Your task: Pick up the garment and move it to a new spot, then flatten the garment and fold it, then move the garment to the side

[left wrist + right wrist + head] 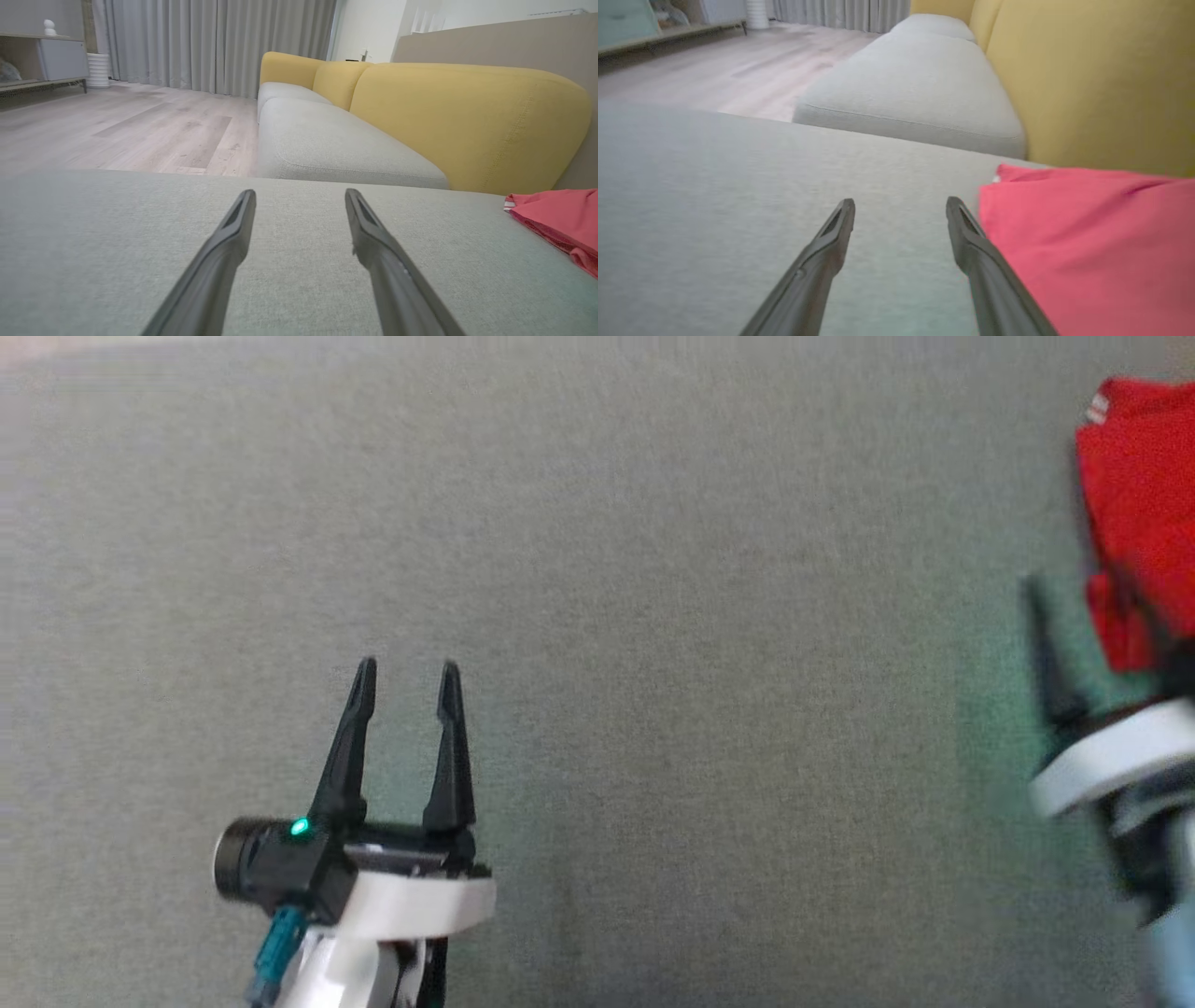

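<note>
Garment [1087,252] lies on grey cushion [738,210] just beside right gripper [900,205], whose fingers [826,252] stand apart, empty.

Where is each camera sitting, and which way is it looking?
Head view: on the robot's head, looking down at the grey cushion; shows the open left gripper, the blurred right gripper and the red garment.
Left wrist view: on the left wrist, looking low across the cushion toward the yellow sofa back; its own two fingers show, spread.
Right wrist view: on the right wrist, facing the same way; its fingers show, spread, garment beside one.
Shared: both wrist views show the garment, sofa back and floor.
</note>
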Available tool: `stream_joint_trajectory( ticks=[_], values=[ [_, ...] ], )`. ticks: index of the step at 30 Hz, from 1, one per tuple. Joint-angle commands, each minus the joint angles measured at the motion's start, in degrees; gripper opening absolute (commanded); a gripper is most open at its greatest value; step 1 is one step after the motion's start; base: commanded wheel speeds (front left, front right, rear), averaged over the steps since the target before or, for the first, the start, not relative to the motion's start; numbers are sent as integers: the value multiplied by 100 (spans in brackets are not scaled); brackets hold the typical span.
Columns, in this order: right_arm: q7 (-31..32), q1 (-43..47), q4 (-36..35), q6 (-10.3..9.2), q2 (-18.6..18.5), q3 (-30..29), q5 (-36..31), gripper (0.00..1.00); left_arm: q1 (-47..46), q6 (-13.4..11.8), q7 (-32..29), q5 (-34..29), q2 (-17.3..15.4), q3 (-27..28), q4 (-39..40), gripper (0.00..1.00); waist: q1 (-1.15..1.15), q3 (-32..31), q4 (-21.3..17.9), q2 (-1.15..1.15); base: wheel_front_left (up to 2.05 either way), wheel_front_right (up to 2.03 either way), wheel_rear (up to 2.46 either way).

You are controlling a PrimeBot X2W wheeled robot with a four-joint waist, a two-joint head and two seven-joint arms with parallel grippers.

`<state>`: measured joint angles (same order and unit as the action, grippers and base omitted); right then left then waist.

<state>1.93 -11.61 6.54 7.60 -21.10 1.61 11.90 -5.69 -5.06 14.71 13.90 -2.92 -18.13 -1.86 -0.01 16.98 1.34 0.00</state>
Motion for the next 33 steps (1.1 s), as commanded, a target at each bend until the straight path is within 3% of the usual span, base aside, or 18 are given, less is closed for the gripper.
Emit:
stream_joint_trajectory(
  ticks=[1,6,9,14,21,33],
  values=[
    [-181,59,-80,-11,7,149,61,100,56,-18,29,11,4,228,138,100,1,-305,144,0,0,0,0],
    [-1425,383,723,-11,740,603,85,100,381,11,29,-62,4,322,77,100,1,-766,298,0,0,0,0],
    [-1676,583,894,-11,1167,607,-90,100,629,8,29,-132,4,422,97,100,1,-1028,340,0,0,0,0],
    [-1690,1150,-113,-11,1621,300,-372,100,1048,25,29,-233,4,603,258,100,1,-1333,359,0,0,0,0],
    [-1691,1813,-521,-11,1762,218,-529,100,1475,30,29,-419,4,763,487,100,1,-1601,373,0,0,0,0],
    [-1692,1956,-505,-11,1817,157,-500,100,1516,28,29,-476,4,765,412,100,1,-1706,377,0,0,0,0]
  ],
)
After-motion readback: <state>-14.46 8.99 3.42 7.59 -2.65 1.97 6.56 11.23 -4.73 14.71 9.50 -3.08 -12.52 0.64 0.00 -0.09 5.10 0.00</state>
